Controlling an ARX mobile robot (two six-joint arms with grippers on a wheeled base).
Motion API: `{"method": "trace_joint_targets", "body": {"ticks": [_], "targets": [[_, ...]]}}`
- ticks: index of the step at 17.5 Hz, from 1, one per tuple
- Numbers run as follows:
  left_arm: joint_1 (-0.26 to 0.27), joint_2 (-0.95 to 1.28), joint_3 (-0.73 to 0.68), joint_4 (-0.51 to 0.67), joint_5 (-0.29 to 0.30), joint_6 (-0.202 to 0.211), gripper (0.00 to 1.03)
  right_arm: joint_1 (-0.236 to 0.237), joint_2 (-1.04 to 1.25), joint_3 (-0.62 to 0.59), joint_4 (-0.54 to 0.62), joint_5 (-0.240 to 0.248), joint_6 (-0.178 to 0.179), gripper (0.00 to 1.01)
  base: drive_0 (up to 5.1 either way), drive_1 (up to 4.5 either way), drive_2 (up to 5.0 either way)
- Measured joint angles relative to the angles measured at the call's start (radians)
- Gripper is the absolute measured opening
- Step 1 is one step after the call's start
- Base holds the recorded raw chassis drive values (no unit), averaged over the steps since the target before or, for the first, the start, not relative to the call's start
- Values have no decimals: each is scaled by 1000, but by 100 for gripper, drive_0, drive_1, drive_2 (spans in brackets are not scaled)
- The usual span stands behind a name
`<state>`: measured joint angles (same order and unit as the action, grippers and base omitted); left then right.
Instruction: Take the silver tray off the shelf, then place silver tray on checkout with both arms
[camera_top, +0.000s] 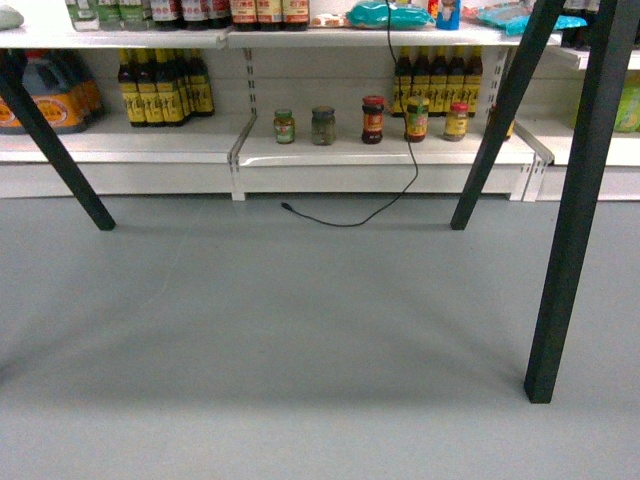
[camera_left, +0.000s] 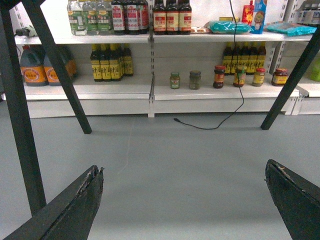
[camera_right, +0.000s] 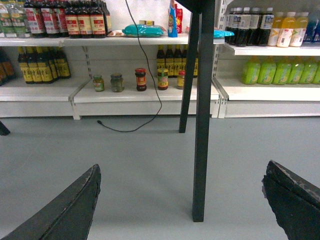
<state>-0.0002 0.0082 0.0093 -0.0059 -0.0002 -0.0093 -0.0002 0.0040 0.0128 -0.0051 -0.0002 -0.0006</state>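
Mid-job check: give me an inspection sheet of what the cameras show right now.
Surface: grey floor; no checkout in view.
Job's things: silver tray not seen; white shelf ahead.
Clutter: jars and dark bottles on the shelf.
Grippers: left gripper open, empty; right gripper open, empty.
Cables: black cable hangs down the shelf, loose end on the floor.
Surroundings: black slanted legs; green drink bottles to the right.
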Motion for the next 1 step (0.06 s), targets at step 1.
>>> {"method": "trace_joint_targets", "body": {"ticks": [1], "targets": [[0, 0, 0, 0, 0, 0, 98, 0, 0, 0, 0, 0, 0, 98, 0, 0, 0]]}}
